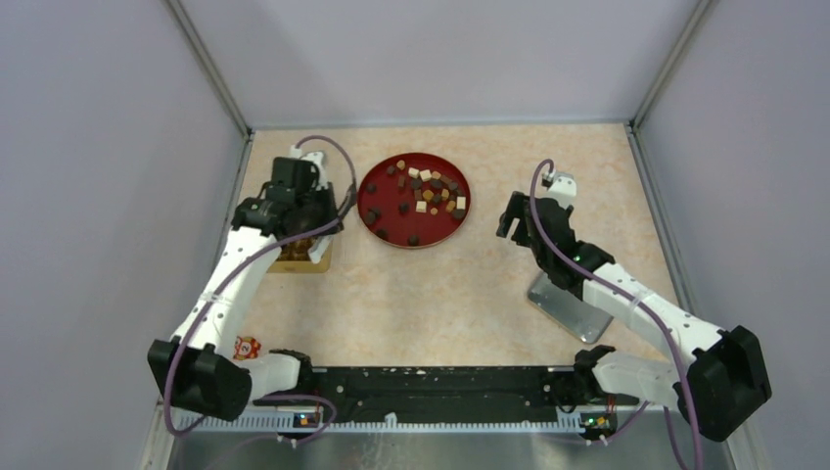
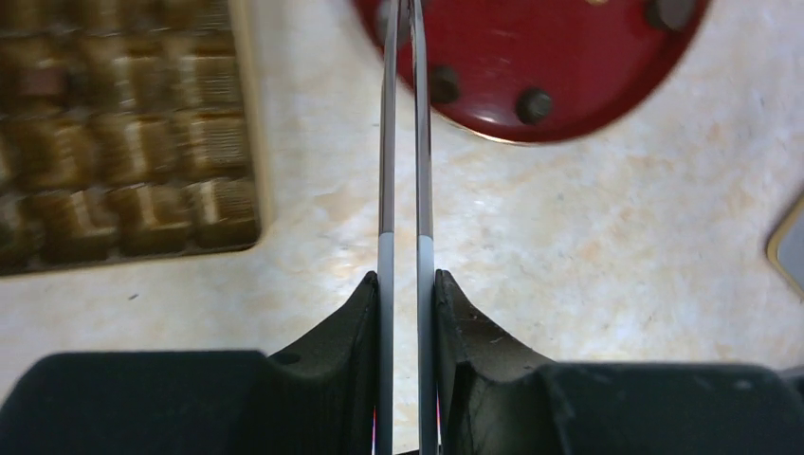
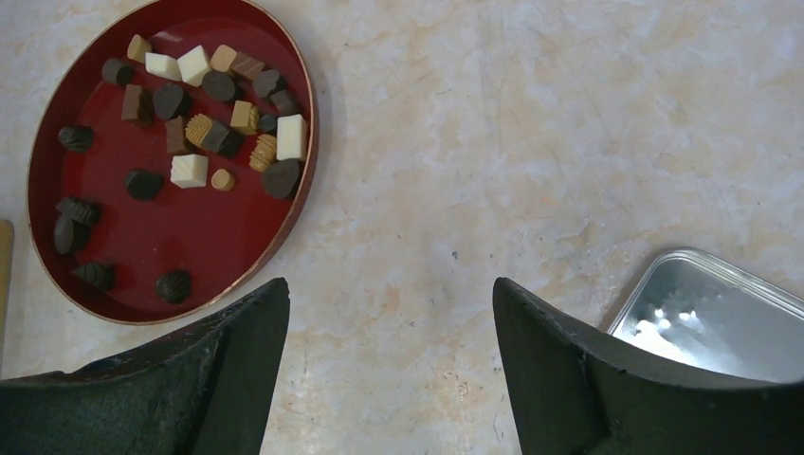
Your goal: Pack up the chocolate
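Note:
The chocolate (image 1: 431, 191) is several small dark, tan and cream pieces lying in a round red tray (image 1: 431, 230). It also shows in the right wrist view (image 3: 190, 118). My left gripper (image 1: 328, 211) is shut on metal tweezers (image 2: 422, 142). In the left wrist view (image 2: 406, 280) their blades reach over the near rim of the red tray (image 2: 569, 57), beside dark pieces (image 2: 534, 104). The blade tips run out of view. My right gripper (image 1: 509, 220) is open and empty above the bare table, right of the red tray (image 3: 218, 237).
A gold compartment tray (image 2: 123, 123) lies under my left arm, left of the red tray, and also shows in the top view (image 1: 303, 257). A silver tin (image 1: 568, 308) lies under my right arm and shows in the right wrist view (image 3: 711, 318). A small printed object (image 1: 247, 347) sits by the left base.

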